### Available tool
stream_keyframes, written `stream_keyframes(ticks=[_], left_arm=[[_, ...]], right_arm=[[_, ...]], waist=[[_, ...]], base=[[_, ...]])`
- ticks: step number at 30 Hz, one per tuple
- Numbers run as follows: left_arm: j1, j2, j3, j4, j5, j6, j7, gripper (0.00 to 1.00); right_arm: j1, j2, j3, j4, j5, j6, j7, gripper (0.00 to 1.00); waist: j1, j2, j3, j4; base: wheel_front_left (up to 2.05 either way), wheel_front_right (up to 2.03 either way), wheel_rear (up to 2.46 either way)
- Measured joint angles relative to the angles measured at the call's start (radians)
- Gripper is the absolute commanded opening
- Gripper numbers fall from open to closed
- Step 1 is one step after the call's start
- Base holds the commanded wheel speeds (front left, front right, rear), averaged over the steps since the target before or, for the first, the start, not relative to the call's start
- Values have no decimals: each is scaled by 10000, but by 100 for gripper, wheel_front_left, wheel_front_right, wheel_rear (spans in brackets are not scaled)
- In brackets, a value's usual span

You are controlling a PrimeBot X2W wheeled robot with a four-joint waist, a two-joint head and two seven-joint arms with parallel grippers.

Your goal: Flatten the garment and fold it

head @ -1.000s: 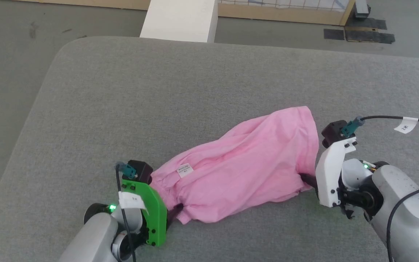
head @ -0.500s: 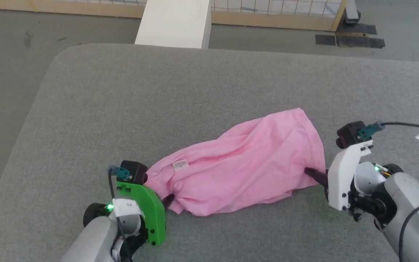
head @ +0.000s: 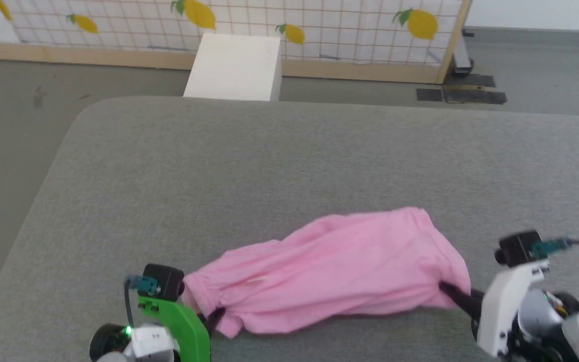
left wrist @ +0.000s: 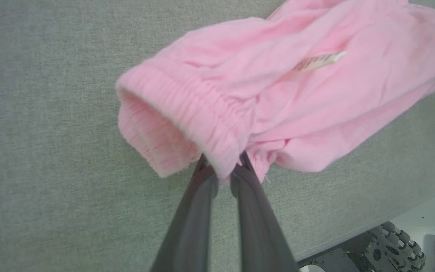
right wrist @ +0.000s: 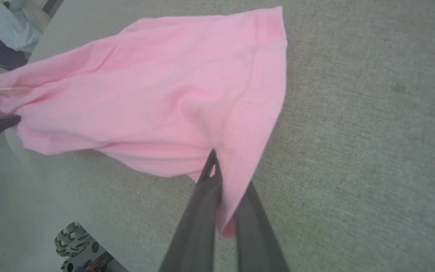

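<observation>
Currently I see light pink thin wrinkly cloth garment (head: 329,271) spanning left to right over near part of grey fabric pad (head: 269,161). My left gripper (left wrist: 223,173) clamps gathered waistband (left wrist: 187,105) at left end; my right gripper (right wrist: 225,215) clamps right-end edge.

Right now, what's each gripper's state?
Left gripper: shut on the garment.
Right gripper: shut on the garment.
</observation>
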Motion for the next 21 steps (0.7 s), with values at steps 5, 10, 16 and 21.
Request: stream_keyframes(ticks=[5, 10, 16, 21], left_arm=[[618, 196, 0, -777, -100, 244, 280, 0], [943, 349, 25, -1026, -165, 418, 399, 0], [933, 288, 119, -424, -437, 468, 418, 89], [896, 115, 307, 38, -405, 554, -263, 100]], right_arm=[[1561, 336, -963, -1055, -451, 2, 184, 0], [3033, 1172, -1827, -2004, -1081, 0, 589, 0], [3452, 2268, -2201, -1918, -2144, 0, 589, 0], [3334, 2702, -2096, -1346, -2416, 0, 56, 100]], waist=[[0, 0, -130, -308], [0, 0, -149, -586], [0, 0, 122, -750], [0, 0, 350, -851]], base=[[0, 0, 0], [0, 0, 0], [0, 0, 0], [0, 0, 0]])
